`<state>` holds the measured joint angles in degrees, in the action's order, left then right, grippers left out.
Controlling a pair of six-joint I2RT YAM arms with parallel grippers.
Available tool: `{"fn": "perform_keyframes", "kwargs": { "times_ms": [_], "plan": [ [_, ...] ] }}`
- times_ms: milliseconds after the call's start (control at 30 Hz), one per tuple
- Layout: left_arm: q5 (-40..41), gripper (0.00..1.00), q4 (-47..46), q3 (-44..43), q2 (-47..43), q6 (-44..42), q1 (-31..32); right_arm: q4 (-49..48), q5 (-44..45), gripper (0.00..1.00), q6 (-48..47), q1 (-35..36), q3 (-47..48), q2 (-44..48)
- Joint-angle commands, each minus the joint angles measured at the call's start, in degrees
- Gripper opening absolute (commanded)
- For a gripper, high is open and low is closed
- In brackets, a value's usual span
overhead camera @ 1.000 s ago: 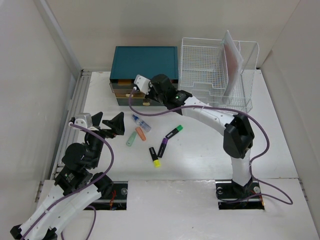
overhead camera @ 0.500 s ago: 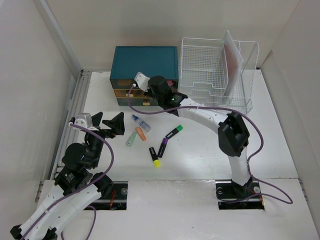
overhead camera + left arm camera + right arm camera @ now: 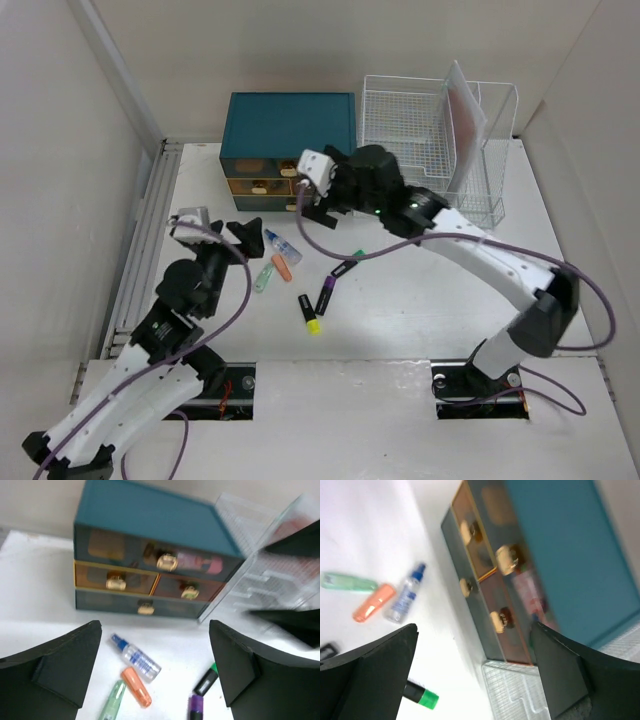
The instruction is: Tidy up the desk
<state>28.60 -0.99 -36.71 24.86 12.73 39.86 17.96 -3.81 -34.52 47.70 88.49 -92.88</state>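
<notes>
Spray bottle (image 3: 139,659) on desk (image 3: 35,605), label unreadable

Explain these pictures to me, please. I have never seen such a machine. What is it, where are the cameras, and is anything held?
Two robot arms stand at the near edge of a desk. One picture looks down from above; the other two come from wrist cameras, where the black wedges are the fingers. On the desk lie a drawer box, a wire rack, a spray bottle, an orange tube, a green tube and three highlighters. The left gripper and right gripper are open and hold nothing.
</notes>
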Motion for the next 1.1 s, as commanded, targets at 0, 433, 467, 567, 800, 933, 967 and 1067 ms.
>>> {"fn": "perform_keyframes", "kwargs": {
  "times_ms": [0, 433, 467, 567, 800, 933, 967, 1067],
  "plan": [
    [-4.1, 0.85, -1.6, -1.3, 8.2, 6.7, -3.0, 3.1, -7.7, 1.0, 3.5, -5.5, 1.3, 8.4],
    [-21.2, 0.59, -8.4, -8.7, 37.3, 9.9, -19.7, 3.0, -25.0, 1.0, 25.9, -32.2, -0.1, 18.3],
    [-22.3, 0.61, -8.4, -9.6, 38.8, 9.0, -20.3, 2.4, -26.6, 1.0, 25.9, -32.9, -0.8, 19.0],
    [-24.8, 0.62, -10.4, -10.7, 44.5, 8.4, -22.4, 2.4, -28.4, 1.0, 27.4, -33.6, -0.8, 20.0],
    [-22.7, 0.61, -17.4, -10.9, 50.5, 5.4, -23.4, -1.0, -34.4, 1.0, 32.1, -37.5, -4.4, 22.6],
    [-21.0, 0.61, -22.4, -10.0, 52.3, 4.8, -23.4, -3.1, -35.5, 1.0, 33.2, -38.9, -5.6, 22.6],
    [-21.0, 0.59, -23.6, -10.0, 52.3, 4.8, -23.4, -3.1, -36.1, 1.0, 33.2, -38.9, -6.2, 22.6],
    [-19.6, 0.59, -26.2, -10.0, 54.1, 4.1, -23.4, -3.7, -36.6, 1.0, 33.7, -39.4, -7.5, 23.2]
  ]
}}
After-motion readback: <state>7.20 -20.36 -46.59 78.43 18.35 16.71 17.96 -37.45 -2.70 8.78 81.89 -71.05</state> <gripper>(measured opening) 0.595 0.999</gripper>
